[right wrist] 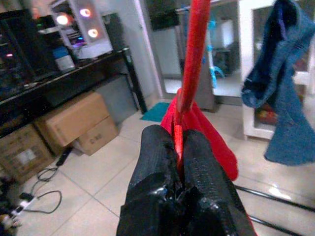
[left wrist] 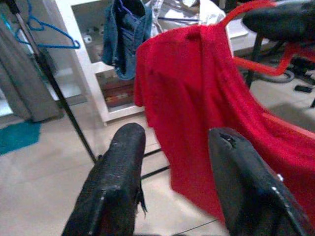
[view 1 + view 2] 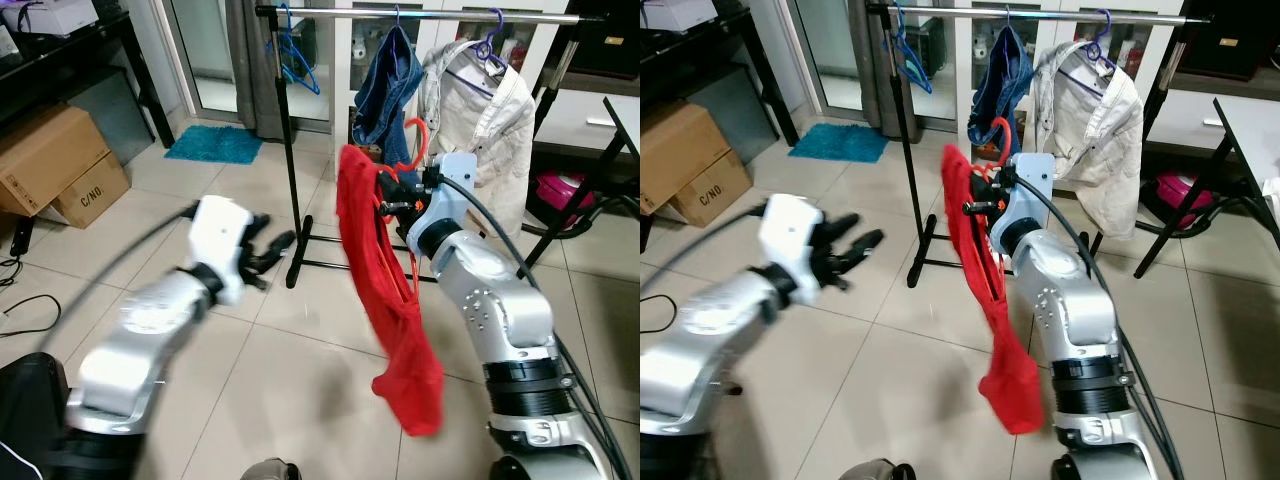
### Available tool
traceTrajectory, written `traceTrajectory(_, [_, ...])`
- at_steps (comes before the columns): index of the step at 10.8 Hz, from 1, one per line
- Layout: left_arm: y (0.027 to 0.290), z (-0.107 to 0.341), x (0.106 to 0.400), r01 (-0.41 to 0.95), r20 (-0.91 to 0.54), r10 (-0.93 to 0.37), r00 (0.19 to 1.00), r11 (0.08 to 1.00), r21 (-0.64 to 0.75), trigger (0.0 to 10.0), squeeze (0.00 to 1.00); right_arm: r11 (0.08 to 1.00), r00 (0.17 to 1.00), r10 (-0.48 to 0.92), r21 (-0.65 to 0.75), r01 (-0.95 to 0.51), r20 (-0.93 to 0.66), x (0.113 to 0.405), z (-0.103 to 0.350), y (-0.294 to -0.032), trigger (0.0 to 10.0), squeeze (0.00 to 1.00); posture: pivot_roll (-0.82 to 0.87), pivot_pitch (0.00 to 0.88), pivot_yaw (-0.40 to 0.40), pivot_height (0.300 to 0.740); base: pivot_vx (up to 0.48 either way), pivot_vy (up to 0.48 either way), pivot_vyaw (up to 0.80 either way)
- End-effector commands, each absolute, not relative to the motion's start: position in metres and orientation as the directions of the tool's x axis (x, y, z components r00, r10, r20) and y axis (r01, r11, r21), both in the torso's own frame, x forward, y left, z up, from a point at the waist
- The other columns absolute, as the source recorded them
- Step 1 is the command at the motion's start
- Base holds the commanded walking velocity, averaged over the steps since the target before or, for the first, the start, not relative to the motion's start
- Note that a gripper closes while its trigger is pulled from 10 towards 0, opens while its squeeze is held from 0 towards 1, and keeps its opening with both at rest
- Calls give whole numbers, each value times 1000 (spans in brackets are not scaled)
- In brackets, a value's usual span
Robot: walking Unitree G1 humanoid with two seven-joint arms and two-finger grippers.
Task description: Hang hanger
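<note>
A red hanger (image 3: 418,140) carries a long red garment (image 3: 378,270) that droops toward the floor. My right gripper (image 1: 178,147) is shut on the hanger's red bar, held up in front of the clothes rack's rail (image 3: 430,16). The hook (image 3: 1004,131) rises beside the hanging blue jeans (image 3: 388,85), below the rail. My left gripper (image 3: 268,252) is open, low and left of the garment, with nothing between its black fingers (image 2: 115,182); the red cloth (image 2: 197,93) hangs just beyond them.
A cream jacket (image 3: 490,120) on a purple hanger and an empty blue hanger (image 3: 295,55) also hang on the rail. The rack's black post (image 3: 290,150) and foot stand on the tiled floor. Cardboard boxes (image 3: 50,160) sit at left, a black table frame (image 3: 590,190) at right.
</note>
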State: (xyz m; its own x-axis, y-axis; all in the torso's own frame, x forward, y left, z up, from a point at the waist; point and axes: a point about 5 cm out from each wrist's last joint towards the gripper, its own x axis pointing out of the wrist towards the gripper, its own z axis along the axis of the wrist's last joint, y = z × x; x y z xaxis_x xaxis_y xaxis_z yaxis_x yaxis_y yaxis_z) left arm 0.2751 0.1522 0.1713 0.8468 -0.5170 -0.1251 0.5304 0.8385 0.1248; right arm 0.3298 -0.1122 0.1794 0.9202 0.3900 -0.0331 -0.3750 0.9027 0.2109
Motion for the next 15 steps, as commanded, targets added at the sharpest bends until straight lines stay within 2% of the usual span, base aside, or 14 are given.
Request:
traceTrajectory(1, [163,172,275,526,-133,-509,850,834,167,10000,1000,870,888,459,183,-458,42,329,198,-105,10000,0,-59,0,80,740,0,0,0])
traceTrajectory(3, [212,191,278,508,-136,-490,861,809,295,10000,1000,786,790,612,94,-612,29,325,207,-113,10000,0,-58,0,79,740,0,0,0])
traceTrajectory(4, [236,198,277,480,-154,-456,876,805,347,10000,1000,712,717,696,79,-697,50,320,214,-117,10000,0,-58,0,79,740,0,0,0])
traceTrajectory(5, [247,202,277,465,-157,-439,885,806,366,10000,1000,678,682,728,72,-731,64,317,218,-120,10000,0,-57,0,79,740,0,0,0])
traceTrajectory(6, [278,221,279,412,-109,-403,909,825,386,10000,8,549,553,825,68,-833,113,305,230,-130,10000,0,-54,0,78,740,0,0,0])
traceTrajectory(7, [281,224,278,428,-98,-424,900,824,370,10000,0,513,517,850,57,-856,106,302,230,-130,10000,0,-55,0,79,740,0,0,0])
traceTrajectory(8, [283,226,279,455,-76,-457,886,828,328,10000,0,445,447,890,47,-894,92,295,230,-129,10000,0,-54,0,80,740,0,0,0])
traceTrajectory(9, [284,223,279,549,-103,-543,833,794,262,10000,0,347,349,934,38,-937,73,285,230,-127,10000,0,-55,0,82,740,0,0,0])
traceTrajectory(11, [282,215,279,668,-177,-644,745,720,188,10000,0,312,314,947,38,-949,67,282,230,-128,10000,0,-58,0,88,740,0,0,0])
traceTrajectory(13, [282,197,284,698,-237,-661,712,705,128,10000,0,288,290,954,38,-957,70,277,231,-128,10000,0,-59,0,93,740,0,0,0])
traceTrajectory(14, [283,190,289,701,-232,-670,705,707,89,1804,0,274,276,958,40,-961,72,275,231,-127,10000,0,-58,0,92,740,0,0,0])
traceTrajectory(15, [283,186,292,717,-243,-686,686,694,65,0,0,258,260,963,41,-965,73,274,231,-126,10000,0,-59,0,93,740,0,0,0])
